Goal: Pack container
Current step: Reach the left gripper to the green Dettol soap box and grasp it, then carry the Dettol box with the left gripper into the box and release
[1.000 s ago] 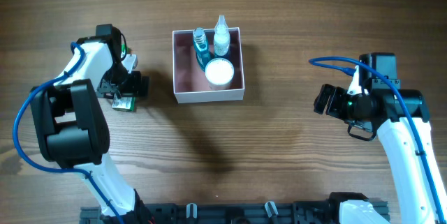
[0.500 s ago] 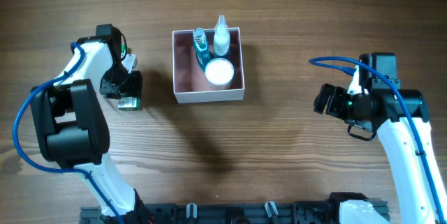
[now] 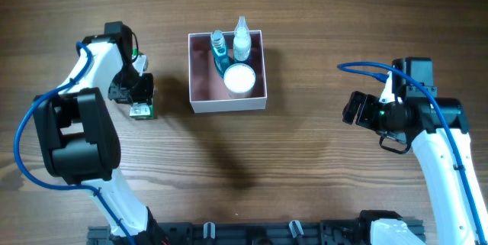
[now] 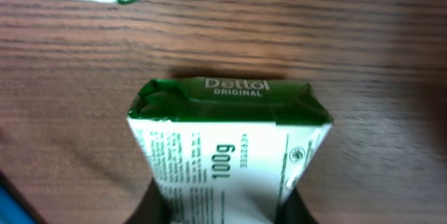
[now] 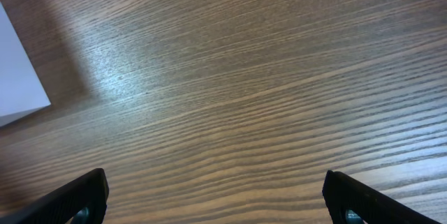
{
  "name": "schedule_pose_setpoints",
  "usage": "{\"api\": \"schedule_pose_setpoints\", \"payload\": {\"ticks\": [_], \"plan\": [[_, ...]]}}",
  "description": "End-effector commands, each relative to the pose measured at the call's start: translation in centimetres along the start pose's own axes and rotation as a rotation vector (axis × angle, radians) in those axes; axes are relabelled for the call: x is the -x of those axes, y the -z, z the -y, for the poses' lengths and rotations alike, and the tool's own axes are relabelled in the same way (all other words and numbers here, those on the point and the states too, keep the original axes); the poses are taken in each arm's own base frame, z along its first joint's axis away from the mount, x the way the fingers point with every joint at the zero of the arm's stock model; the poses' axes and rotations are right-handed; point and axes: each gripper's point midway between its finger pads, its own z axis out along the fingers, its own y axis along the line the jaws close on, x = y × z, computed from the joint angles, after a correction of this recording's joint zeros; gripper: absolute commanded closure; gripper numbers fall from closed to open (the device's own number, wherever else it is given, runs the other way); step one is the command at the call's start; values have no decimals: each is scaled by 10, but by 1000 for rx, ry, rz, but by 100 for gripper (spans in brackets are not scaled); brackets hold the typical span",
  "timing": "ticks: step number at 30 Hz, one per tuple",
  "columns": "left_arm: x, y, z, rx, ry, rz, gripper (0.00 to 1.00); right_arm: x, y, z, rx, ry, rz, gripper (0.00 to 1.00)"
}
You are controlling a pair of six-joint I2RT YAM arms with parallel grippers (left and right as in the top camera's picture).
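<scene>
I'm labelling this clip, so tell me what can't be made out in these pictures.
Soap packet: lower end cut off by the left wrist view's bottom edge; overhead, the left gripper covers most of it.
Labels on the bottles in the container: too small overhead.
Right gripper: only fingertips show in its wrist view; container cut off at left edge.

The soap pack point(image 4: 223, 154) gripped in the left end effector point(image 4: 220, 210) carries the only legible print. Its green end, farthest from the end effector, reads "Dettol" in white with "ORIGINAL" beneath. The white face nearer the fingers shows "100g" in green, turned sideways; the smaller lines beside it are too fine to read.
</scene>
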Motion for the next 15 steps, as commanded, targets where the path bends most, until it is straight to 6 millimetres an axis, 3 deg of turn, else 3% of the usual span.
{"api": "schedule_pose_setpoints", "payload": {"ticks": [1, 9, 15], "plan": [[11, 46, 19, 9, 47, 68, 96, -1, -1, -2, 10, 21, -8, 0], [5, 130, 66, -21, -11, 232, 94, -2, -1, -2, 11, 21, -8, 0], [0, 148, 72, -31, -13, 282, 93, -2, -1, -2, 10, 21, -8, 0]]}}
